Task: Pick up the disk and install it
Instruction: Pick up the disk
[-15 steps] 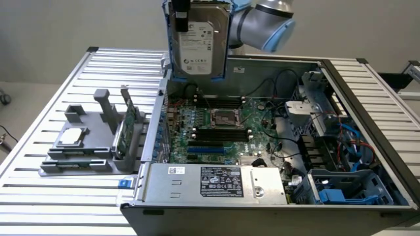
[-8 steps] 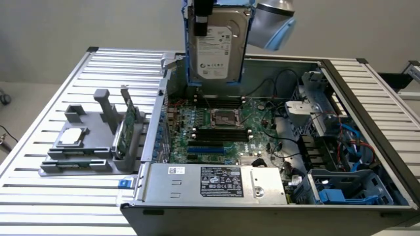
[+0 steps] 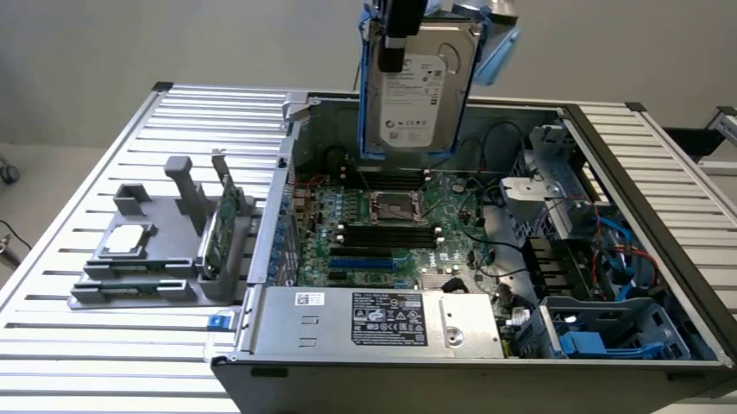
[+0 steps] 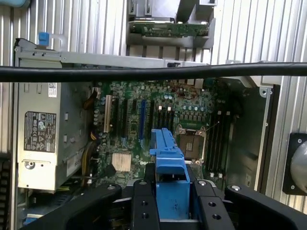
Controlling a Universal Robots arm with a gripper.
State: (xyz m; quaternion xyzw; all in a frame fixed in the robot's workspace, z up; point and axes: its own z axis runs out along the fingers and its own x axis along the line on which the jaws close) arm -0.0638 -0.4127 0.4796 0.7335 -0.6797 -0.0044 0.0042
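While the tool (image 4: 175, 207) clamps the disk (image 3: 420, 95) by its blue rails, the disk hangs upright above the open computer case (image 3: 461, 385). A slipping hold could drop it onto the motherboard (image 3: 455, 246).

Exterior view high, angled down, wrist view overhead (both see motherboard (image 3: 392, 228))

Print on the disk (image 3: 417, 86) and on the power supply (image 3: 345, 332) is too small to read.
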